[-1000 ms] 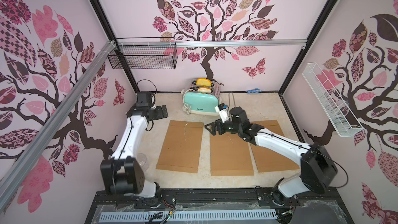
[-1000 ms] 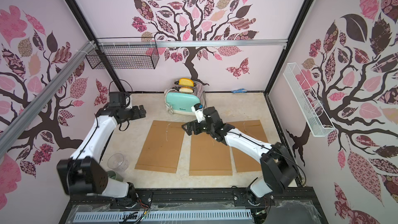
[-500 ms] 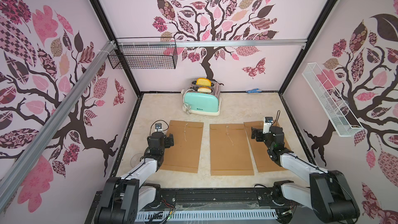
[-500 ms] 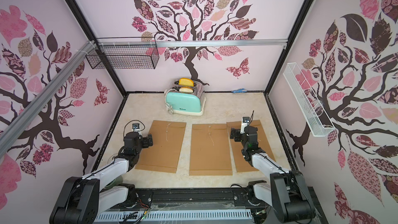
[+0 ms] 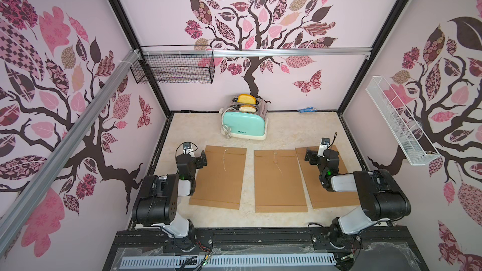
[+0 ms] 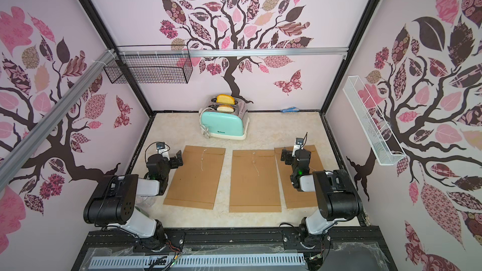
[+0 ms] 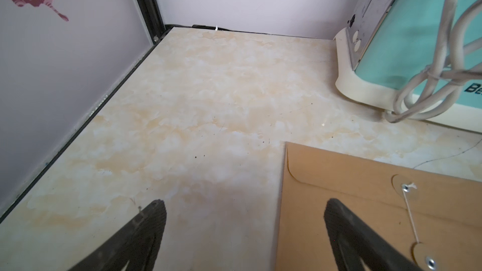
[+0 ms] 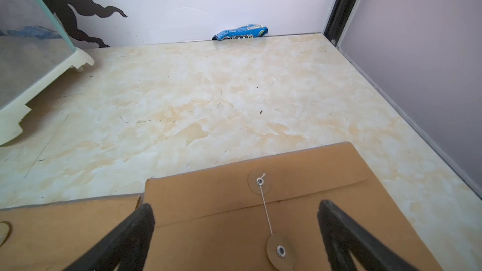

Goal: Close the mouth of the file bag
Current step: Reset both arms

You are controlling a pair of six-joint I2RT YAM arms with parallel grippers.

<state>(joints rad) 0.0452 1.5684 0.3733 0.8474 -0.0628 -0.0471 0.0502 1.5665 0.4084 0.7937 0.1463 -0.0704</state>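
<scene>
The left file bag (image 5: 219, 178), middle file bag (image 5: 279, 181) and right file bag (image 5: 333, 199) lie flat in a row on the table (image 5: 287, 136) — the left gripper (image 7: 245, 205) at the first's left edge, the right gripper (image 8: 236, 205) over the third, both with fingers apart.

The left arm (image 5: 156, 199) and right arm (image 5: 375, 199) are showing white tubes and black joints; green lights (image 5: 183, 177) are glowing; black cables (image 5: 334, 136) are looping.

Pink walls (image 5: 326, 92) w/ tree decals (image 5: 251, 48); beige marble floor (image 5: 287, 132); blk wire basket (image 5: 172, 71), white rack (image 5: 396, 122); toaster (image 5: 243, 123) at back.
</scene>
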